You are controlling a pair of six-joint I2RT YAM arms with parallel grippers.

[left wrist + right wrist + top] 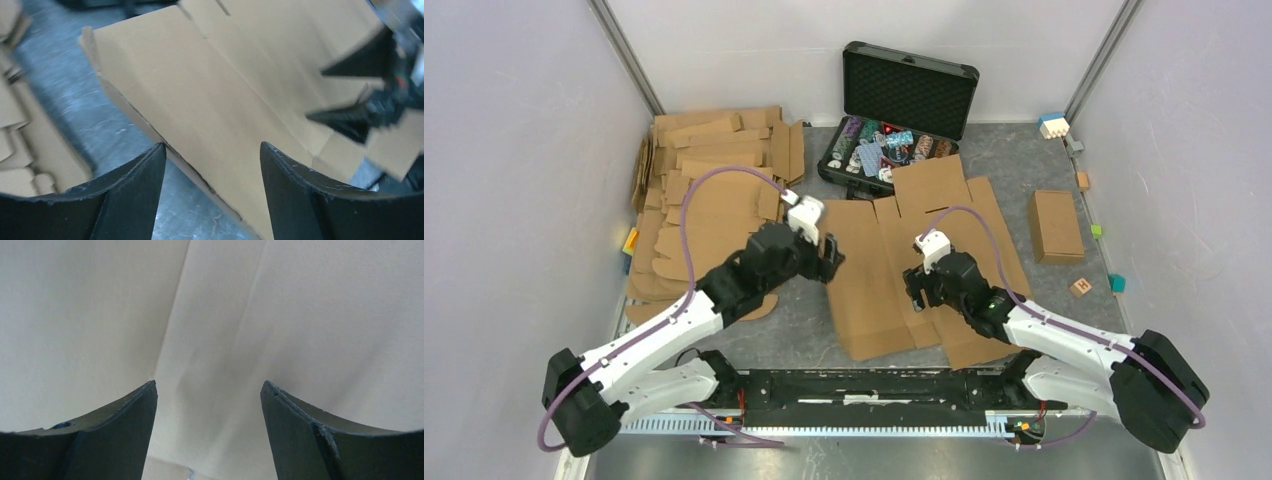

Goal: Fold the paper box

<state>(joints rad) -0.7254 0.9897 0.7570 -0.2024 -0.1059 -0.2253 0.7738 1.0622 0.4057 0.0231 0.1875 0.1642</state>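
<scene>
The paper box (879, 265) is a large brown die-cut cardboard sheet lying flat in the middle of the table, in front of the black case. My left gripper (834, 262) is open at the sheet's left edge; in the left wrist view its gripper (212, 150) straddles that edge of the sheet (220, 95). My right gripper (917, 290) is open and low over the middle of the sheet; in the right wrist view its gripper (207, 387) shows only cardboard (280, 315) and a crease between the fingers. Neither holds anything.
A stack of flat cardboard sheets (709, 190) fills the left side. An open black case (902, 110) of small items stands at the back. A smaller folded brown box (1055, 226) and small coloured blocks (1081, 287) lie at the right.
</scene>
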